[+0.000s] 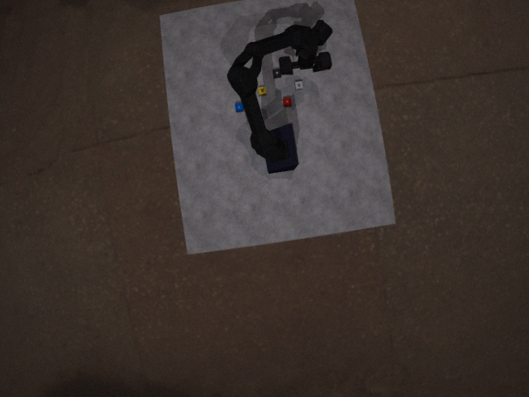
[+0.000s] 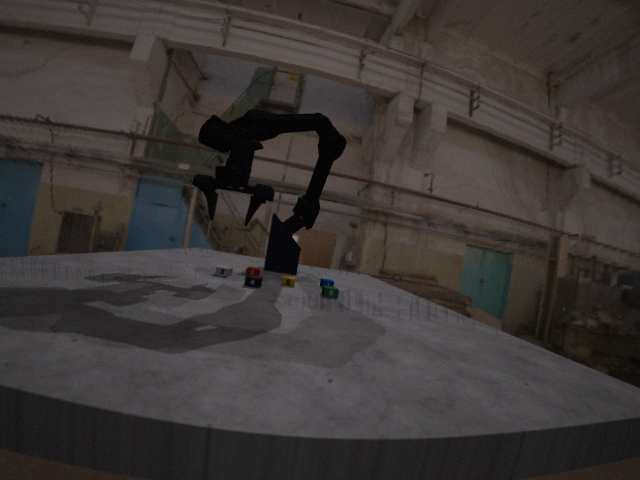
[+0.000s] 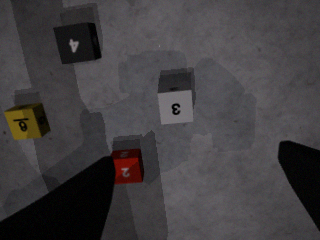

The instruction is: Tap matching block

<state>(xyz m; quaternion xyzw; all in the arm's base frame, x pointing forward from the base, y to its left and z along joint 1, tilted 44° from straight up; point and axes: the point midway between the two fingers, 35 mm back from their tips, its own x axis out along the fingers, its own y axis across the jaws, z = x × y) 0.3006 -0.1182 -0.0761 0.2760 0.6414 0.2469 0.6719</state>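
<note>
The fingers (image 2: 233,205) hang spread and empty, high above the worktop (image 2: 320,372). Six blocks show in the exterior view, so the target is judged to be the yellow block (image 3: 27,120) marked 6. In the wrist view it lies left of the fingers, beyond the red block (image 3: 127,165).

Matt mottled grey table (image 2: 361,392), matt black pincer (image 2: 233,206)

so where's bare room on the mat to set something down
Widest bare stretch: the mat beyond the base, away from the blocks. Crowded: black, white, yellow and red cluster under the open gripper.
</note>
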